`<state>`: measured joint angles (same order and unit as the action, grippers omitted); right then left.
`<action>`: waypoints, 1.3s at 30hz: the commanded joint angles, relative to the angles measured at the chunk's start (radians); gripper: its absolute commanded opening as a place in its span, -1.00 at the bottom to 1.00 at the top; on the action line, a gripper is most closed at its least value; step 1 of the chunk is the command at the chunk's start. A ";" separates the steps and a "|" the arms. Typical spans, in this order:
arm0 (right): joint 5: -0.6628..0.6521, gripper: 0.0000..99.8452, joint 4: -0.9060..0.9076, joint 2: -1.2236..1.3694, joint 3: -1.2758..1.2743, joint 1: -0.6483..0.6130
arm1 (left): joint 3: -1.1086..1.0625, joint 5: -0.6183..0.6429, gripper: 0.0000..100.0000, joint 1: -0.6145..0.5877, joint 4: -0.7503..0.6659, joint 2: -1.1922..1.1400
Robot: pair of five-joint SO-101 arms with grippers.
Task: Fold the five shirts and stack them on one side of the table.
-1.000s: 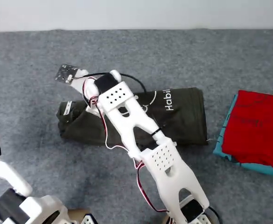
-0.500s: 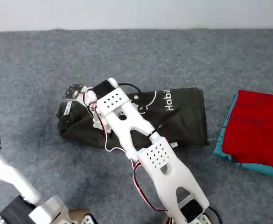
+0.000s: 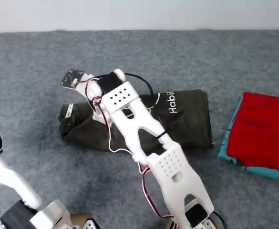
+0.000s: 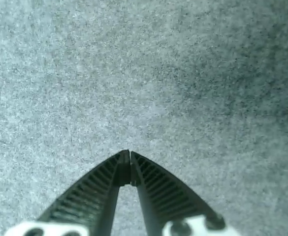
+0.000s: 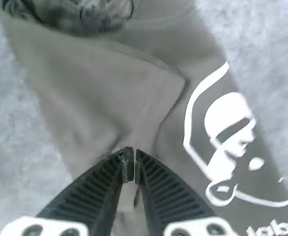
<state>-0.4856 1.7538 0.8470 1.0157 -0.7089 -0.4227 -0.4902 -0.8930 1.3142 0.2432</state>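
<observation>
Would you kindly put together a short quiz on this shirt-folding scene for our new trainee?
1. Fill the gap: the right gripper, over the dark olive shirt, has its fingers ____ (open or shut).
2. True or false: the red shirt lies on top of a teal shirt.
3. Choose one: the left gripper hangs over
A. the bare grey table
B. the red shirt
C. the dark olive shirt

Key: 1. shut; 2. true; 3. A
</observation>
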 commanded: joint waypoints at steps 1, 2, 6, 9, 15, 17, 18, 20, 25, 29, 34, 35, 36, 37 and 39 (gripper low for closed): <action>0.008 -0.97 0.044 -0.179 -0.218 0.016 | 0.027 -0.003 -0.99 -0.005 0.011 0.048; 0.009 -0.97 0.042 -0.202 -0.276 0.016 | 0.027 -0.003 -0.99 -0.005 0.011 0.048; 0.005 -0.97 0.038 -0.203 -0.397 0.028 | 0.024 0.000 -0.99 -0.002 0.011 0.048; 0.003 -0.97 0.001 -0.136 -0.407 0.077 | 0.022 0.000 -0.99 0.000 0.009 0.048; 0.003 -0.97 -0.005 -0.102 -0.362 0.104 | 0.022 -0.003 -0.99 -0.002 0.011 0.048; 0.003 -0.97 0.025 -0.125 -0.313 0.076 | 0.022 -0.003 -0.99 -0.003 0.011 0.048; 0.005 -0.97 0.035 -0.137 -0.285 0.061 | 0.022 -0.003 -0.99 -0.003 0.011 0.048; 0.008 -0.97 0.038 -0.166 -0.242 0.025 | 0.022 -0.003 -0.99 0.000 0.011 0.048; 0.003 -0.97 0.031 -0.202 -0.190 -0.044 | 0.022 -0.003 -0.99 -0.003 0.011 0.048; 0.017 -0.97 0.042 -0.208 -0.189 -0.008 | 0.025 -0.003 -0.99 -0.005 0.040 0.048; 0.135 -0.96 0.042 -0.259 -0.204 0.134 | 0.027 -0.002 -0.99 -0.005 0.089 0.048; 0.149 -0.96 0.042 -0.271 -0.215 0.168 | 0.027 -0.002 -0.99 -0.005 0.101 0.048; 0.164 -0.96 0.042 -0.285 -0.224 0.203 | 0.027 -0.002 -0.99 -0.005 0.114 0.049; 0.183 -0.96 0.044 -0.298 -0.235 0.242 | 0.027 -0.002 -0.99 -0.005 0.126 0.049; 0.216 -0.93 0.044 -0.321 -0.262 0.317 | 0.028 -0.002 -0.99 -0.002 0.143 0.049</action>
<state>-0.3168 1.7553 0.6260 0.7626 -0.5002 -0.4227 -0.4902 -0.8930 1.4246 0.2432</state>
